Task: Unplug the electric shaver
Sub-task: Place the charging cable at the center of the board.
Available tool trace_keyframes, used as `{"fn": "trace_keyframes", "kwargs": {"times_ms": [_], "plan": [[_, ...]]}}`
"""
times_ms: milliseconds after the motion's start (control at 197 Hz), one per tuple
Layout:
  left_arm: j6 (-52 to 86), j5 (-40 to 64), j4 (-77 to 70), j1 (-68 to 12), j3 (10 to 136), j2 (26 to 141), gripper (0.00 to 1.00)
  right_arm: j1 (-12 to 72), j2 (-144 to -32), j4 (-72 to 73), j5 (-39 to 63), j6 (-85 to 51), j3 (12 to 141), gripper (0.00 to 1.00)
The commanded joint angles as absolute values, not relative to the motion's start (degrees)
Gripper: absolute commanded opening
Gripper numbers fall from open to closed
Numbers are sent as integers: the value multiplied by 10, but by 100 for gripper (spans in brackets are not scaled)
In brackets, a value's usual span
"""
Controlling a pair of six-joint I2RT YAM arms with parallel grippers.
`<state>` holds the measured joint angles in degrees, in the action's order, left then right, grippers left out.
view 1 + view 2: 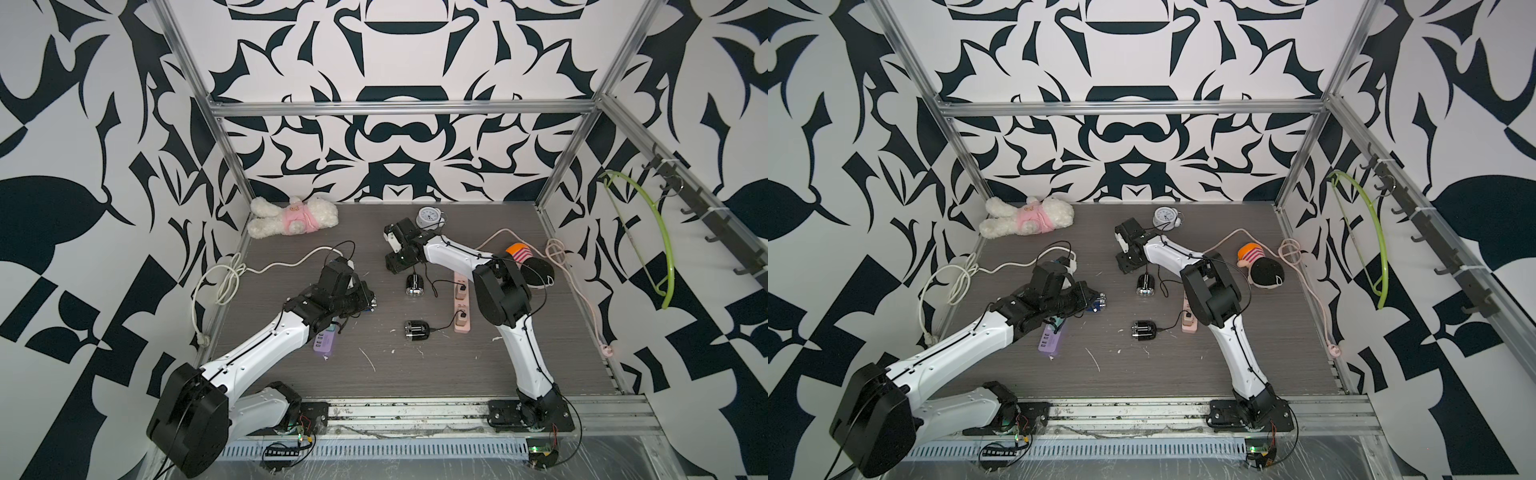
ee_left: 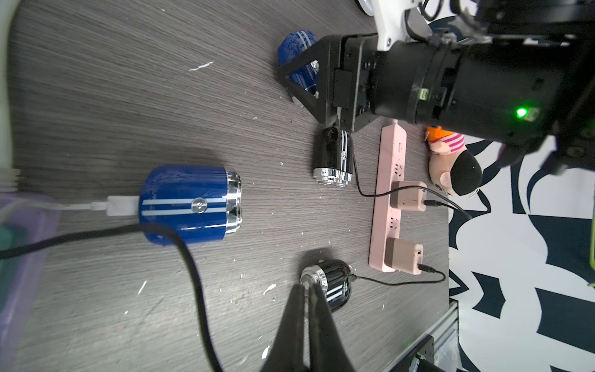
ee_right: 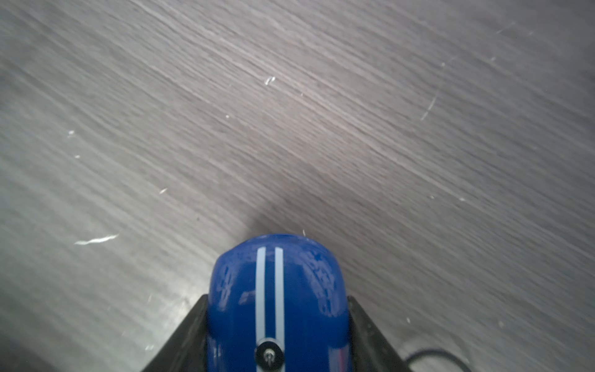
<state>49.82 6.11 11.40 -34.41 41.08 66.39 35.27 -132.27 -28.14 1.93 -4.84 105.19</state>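
Note:
A blue electric shaver [image 3: 277, 302] with two white stripes sits between the fingers of my right gripper [image 3: 277, 301], which is shut on its sides just above the table. The left wrist view shows the same grip [image 2: 301, 80] far back. A second blue shaver [image 2: 190, 204] lies on the table with a white cable [image 2: 119, 206] plugged into its end; in a top view it [image 1: 1096, 302] peeks out beside my left gripper [image 1: 1100, 305]. My left gripper [image 2: 307, 288] is shut on a black cable, hovering over the table.
Two black shavers [image 1: 414, 285] [image 1: 417, 330] lie mid-table, wired to chargers in a pink power strip [image 1: 461, 305]. A purple power strip [image 1: 324, 343] lies under my left arm. A plush bear [image 1: 291, 218], an alarm clock [image 1: 428, 216] and a doll [image 1: 532, 266] are at the back and right.

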Motion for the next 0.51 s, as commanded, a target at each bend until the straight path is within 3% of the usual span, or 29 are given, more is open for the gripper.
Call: {"fn": "trace_keyframes", "kwargs": {"times_ms": [0,300,503], "plan": [[478,48,142,-346,429,654,0,350,-1316,-291,31,-58,1084,0],[475,49,130,-347,432,679,0,337,-1321,-280,42,-73,1061,0],[477,42,126,-352,436,689,4,331,-1302,-270,50,-71,1038,24]]}}
